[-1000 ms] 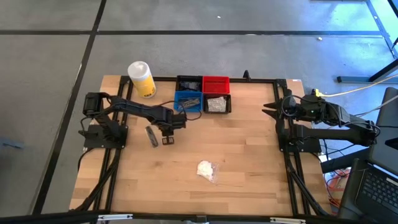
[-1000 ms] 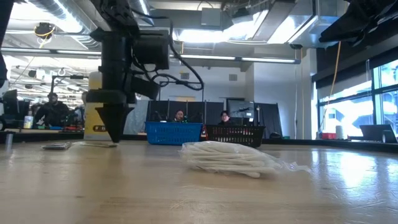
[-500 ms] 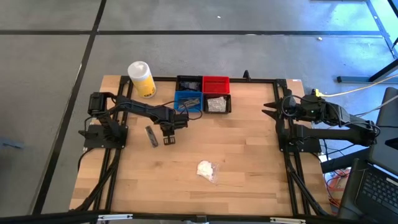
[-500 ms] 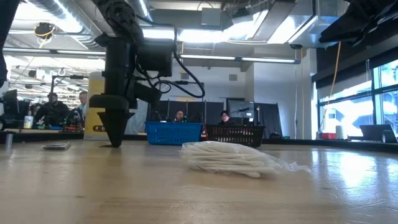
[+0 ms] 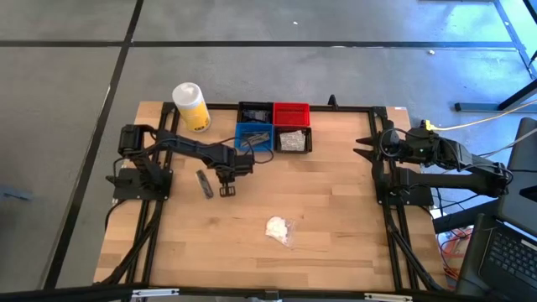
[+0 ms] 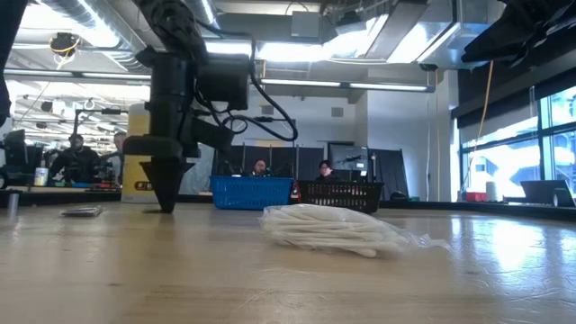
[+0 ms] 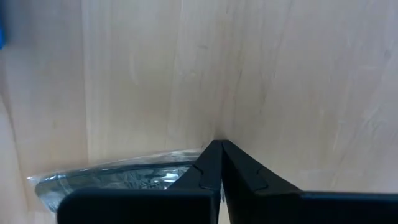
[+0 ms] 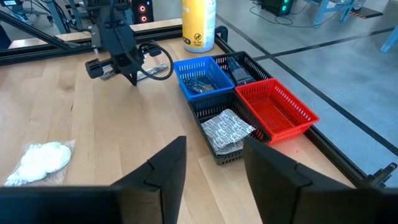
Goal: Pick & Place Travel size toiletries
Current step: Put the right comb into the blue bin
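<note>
Beside the blue bin (image 5: 253, 136), your left hand (image 5: 226, 190) is pinched shut, empty; dark tube (image 5: 204, 182) lies just outboard, long axis running away from the bin. Low view: tips on bench (image 6: 288, 270). Wrist view: clear-wrapped tube (image 7: 118, 177) beside the fingers, missed. Right hand (image 8: 211, 162) wide, far off.

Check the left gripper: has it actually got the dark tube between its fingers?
No. The left gripper is shut on nothing, tips on bare wood; the dark tube lies beside it.
</note>
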Controlling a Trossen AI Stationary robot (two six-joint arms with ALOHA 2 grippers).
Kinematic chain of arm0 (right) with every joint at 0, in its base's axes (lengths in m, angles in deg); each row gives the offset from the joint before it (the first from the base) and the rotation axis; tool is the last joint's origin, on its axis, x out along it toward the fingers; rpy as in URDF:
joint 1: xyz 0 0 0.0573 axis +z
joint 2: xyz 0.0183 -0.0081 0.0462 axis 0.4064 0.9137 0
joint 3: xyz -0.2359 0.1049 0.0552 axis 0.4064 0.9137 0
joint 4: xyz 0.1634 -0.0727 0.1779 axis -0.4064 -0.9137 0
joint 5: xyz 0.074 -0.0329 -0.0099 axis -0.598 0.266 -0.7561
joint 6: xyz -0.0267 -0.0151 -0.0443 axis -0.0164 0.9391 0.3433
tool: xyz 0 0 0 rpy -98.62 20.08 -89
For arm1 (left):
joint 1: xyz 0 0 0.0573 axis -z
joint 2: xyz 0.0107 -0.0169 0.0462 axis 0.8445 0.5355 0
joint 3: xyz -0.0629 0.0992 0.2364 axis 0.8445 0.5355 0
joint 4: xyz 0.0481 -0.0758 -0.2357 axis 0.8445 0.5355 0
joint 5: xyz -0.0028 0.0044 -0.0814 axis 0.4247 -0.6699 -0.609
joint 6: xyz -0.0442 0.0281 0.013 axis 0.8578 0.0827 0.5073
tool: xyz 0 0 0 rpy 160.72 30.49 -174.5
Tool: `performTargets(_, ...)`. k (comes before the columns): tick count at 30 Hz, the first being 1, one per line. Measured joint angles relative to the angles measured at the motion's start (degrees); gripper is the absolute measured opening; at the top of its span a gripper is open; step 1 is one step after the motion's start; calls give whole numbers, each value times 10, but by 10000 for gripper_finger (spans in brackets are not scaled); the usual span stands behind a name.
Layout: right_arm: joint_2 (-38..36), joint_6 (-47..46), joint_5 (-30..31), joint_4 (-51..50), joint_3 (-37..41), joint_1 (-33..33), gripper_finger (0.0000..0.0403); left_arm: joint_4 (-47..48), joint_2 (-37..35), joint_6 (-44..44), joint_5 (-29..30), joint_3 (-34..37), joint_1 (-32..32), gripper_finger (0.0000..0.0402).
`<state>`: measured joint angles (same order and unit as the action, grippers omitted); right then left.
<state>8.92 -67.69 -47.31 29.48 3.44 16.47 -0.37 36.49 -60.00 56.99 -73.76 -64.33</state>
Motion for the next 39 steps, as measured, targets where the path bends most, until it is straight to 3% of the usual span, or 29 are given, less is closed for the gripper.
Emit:
performTargets(8,0,0,0,0,0,0,167,84,-25,16,53,-30,11,2)
performTargets(25,0,0,0,0,0,0,137,168,-30,13,98,-117,16,2)
performTargets(39,0,0,0,0,0,0,117,154,-31,-39,141,-197,-76,2)
